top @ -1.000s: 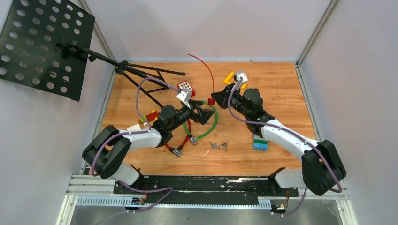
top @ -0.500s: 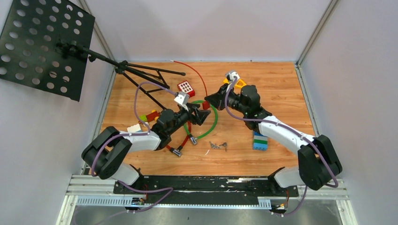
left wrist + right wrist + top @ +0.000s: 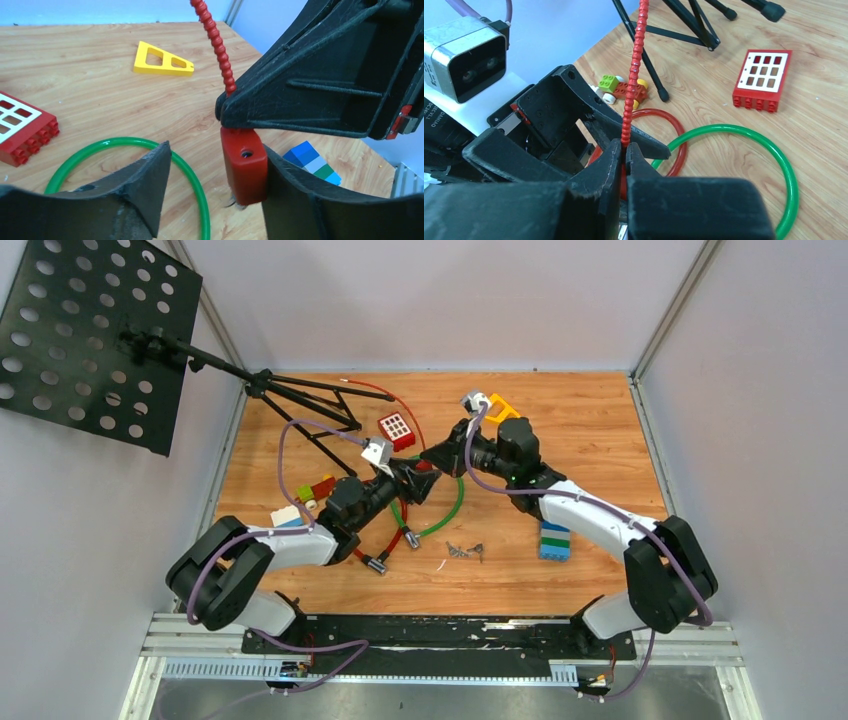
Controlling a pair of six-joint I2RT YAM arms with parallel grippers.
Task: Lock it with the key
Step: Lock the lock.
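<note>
The lock is a red block with a small hole in its face and a red ribbed cable rising from its top. My right gripper is shut on that cable just above the block and holds it off the table. My left gripper stands open around the block: the right finger touches its side, the left finger is apart from it. In the top view both grippers meet mid-table, left and right. A small bunch of metal keys lies on the wood nearer the bases.
A green ring and a red ring lie under the grippers. A red window brick, a yellow triangle and a blue brick stack lie around. The music stand's tripod legs spread at the back left.
The right arm has carried the lock leftward to the left gripper, and the cable has swung left. The left jaws have narrowed around the red block.
</note>
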